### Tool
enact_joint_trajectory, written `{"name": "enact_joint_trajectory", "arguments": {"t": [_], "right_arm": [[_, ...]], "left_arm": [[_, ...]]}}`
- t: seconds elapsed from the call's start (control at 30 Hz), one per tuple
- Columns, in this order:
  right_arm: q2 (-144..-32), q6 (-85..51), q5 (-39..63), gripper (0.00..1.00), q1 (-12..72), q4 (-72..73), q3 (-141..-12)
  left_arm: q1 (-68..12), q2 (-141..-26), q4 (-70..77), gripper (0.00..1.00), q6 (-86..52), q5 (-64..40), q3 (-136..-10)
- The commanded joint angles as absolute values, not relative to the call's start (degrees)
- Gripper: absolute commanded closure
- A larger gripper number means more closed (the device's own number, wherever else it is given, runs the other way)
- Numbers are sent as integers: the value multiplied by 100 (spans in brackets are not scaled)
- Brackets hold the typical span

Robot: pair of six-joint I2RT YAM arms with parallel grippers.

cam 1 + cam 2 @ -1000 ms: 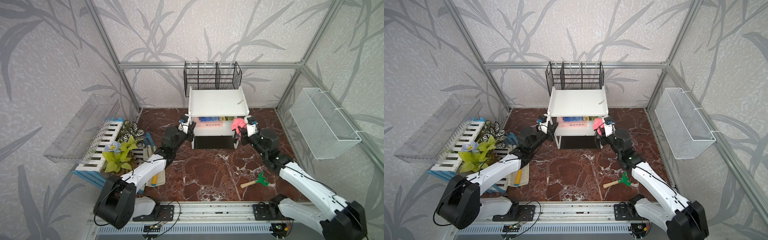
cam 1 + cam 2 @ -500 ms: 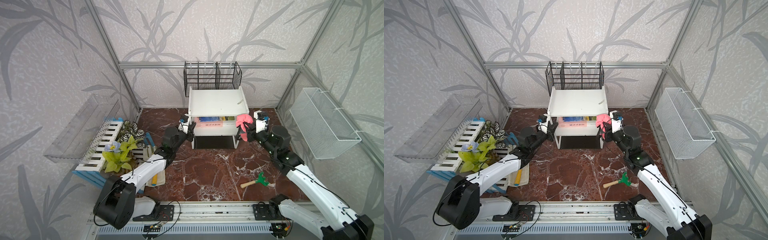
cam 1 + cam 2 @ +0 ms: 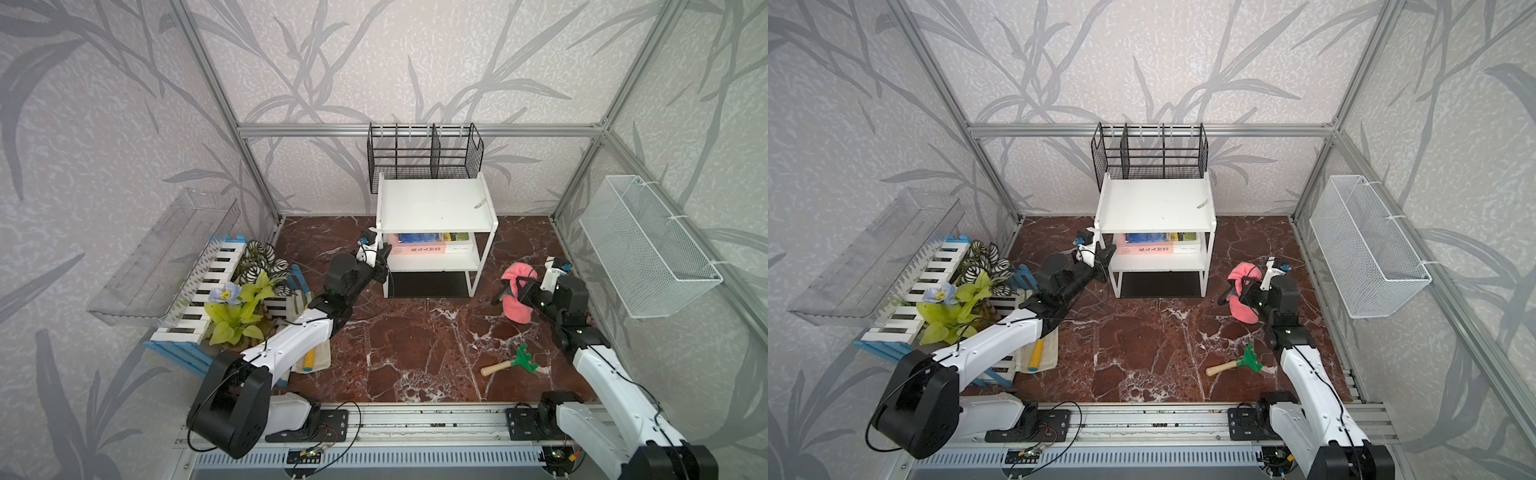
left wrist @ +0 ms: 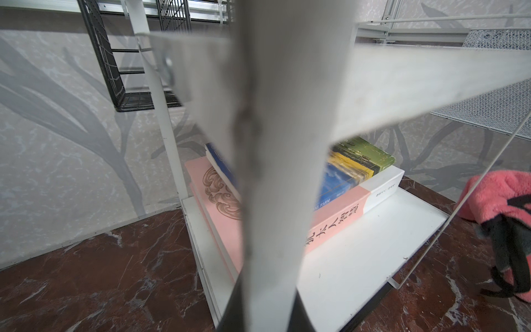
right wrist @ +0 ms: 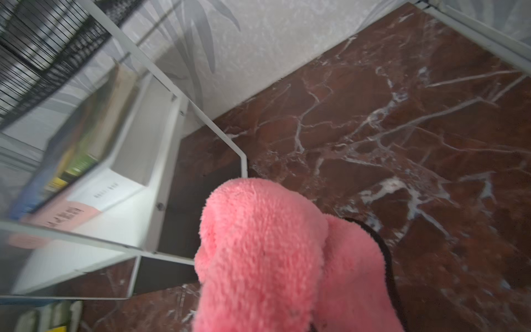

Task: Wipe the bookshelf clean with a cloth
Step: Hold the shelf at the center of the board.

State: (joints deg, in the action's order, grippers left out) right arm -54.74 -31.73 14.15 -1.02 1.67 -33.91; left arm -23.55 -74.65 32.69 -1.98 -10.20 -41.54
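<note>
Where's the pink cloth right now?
In both top views the cloth hangs from the right gripper, just right of the bookshelf, clear of its frame.

I see robot test cell in lab, dressed as home corner. Aluminium frame (image 3: pixel 311 130) boxes scene in, leaf-print wallpaper panels (image 3: pixel 415 62) as walls, marble-look floor (image 3: pixel 415 345). Arm bases (image 3: pixel 579 422) on rail (image 3: pixel 415 417), bare circuit board (image 3: pixel 309 454) in front. Props: bookshelf (image 3: pixel 432 205), fake plant (image 3: pixel 239 309).

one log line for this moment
left gripper: shut on bookshelf front post | right gripper: shut on cloth, beside bookshelf, not touching
</note>
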Motion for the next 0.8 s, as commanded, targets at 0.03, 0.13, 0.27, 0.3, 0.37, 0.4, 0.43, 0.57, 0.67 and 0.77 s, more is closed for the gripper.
{"name": "enact_joint_trajectory", "arguments": {"t": [0.03, 0.13, 0.27, 0.3, 0.37, 0.4, 0.43, 0.57, 0.67, 0.77], "right_arm": [[-6649, -3826, 3523, 100, -262, 415, -4504], [-7223, -3932, 4145, 100, -272, 332, -5069], [-7940, -4068, 5001, 100, -244, 510, -5392], [-8160, -4069, 5125, 100, -232, 534, -5383], [-8503, -4037, 5441, 100, -199, 612, -5288], [-8667, -3945, 5624, 100, -194, 563, -5241], [-8747, -3808, 5746, 100, -187, 488, -5219], [-9057, -3220, 5723, 100, -180, 349, -5619], [-9682, -3341, 5542, 100, -170, 437, -6472], [-10454, -3463, 5159, 100, -84, 403, -7425]], "left_arm": [[-2171, -7721, 3084, 100, -1244, -222, -4264], [-2175, -7722, 3156, 100, -1444, -323, -4246], [-2180, -7740, 3526, 100, -1629, -428, -4063], [-2186, -7759, 3515, 100, -1634, -437, -4073], [-2203, -7807, 3437, 100, -1620, -449, -4130], [-2212, -7845, 3378, 100, -1604, -451, -4174], [-2231, -7865, 3352, 100, -1582, -455, -4194], [-2297, -7905, 3289, 100, -1498, -510, -4281], [-2321, -7939, 3291, 100, -1407, -500, -4335], [-2320, -7994, 3228, 100, -1314, -479, -4403]]}}
